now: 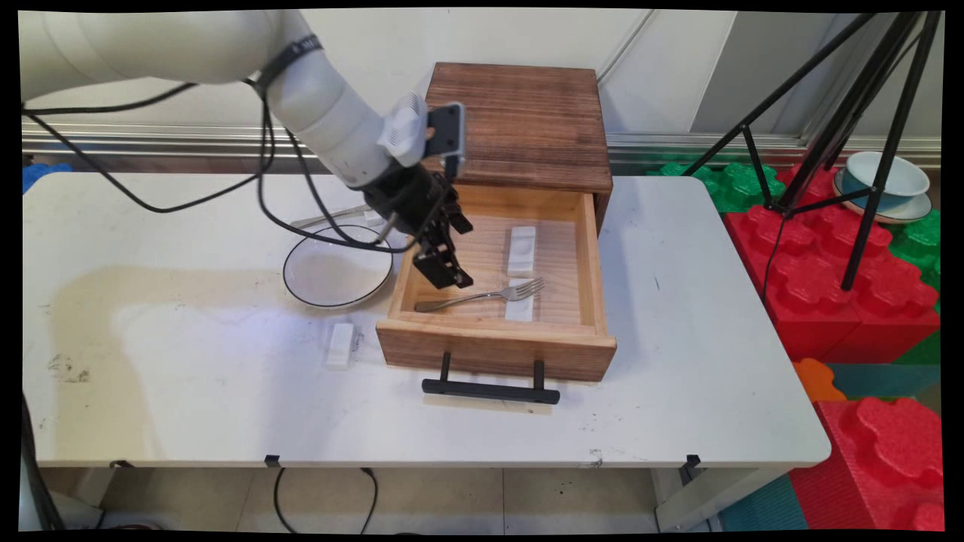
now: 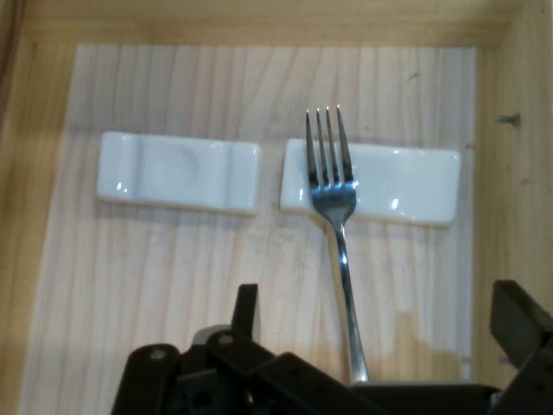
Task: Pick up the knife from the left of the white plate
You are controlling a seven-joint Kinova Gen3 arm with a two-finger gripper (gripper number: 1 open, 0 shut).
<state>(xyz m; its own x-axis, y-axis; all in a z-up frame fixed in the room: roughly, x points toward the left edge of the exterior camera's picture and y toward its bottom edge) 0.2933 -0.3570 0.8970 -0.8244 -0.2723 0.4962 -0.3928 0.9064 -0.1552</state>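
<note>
Open drawer on a white table

A fork point(image 1: 482, 295) lies in the wooden drawer point(image 1: 497, 342), tines on one of two white rests point(image 2: 179, 171); a plate point(image 1: 337, 272) sits beside the drawer.

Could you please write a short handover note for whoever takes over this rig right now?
Gripper: open, above the open wooden drawer, over the fork's handle end, holding nothing.
Fork: lies in the drawer, tines resting on one white rest.
Second white rest: beside it in the drawer, bare.
On the table: an empty white plate left of the drawer and a third white rest in front of the plate.
</note>
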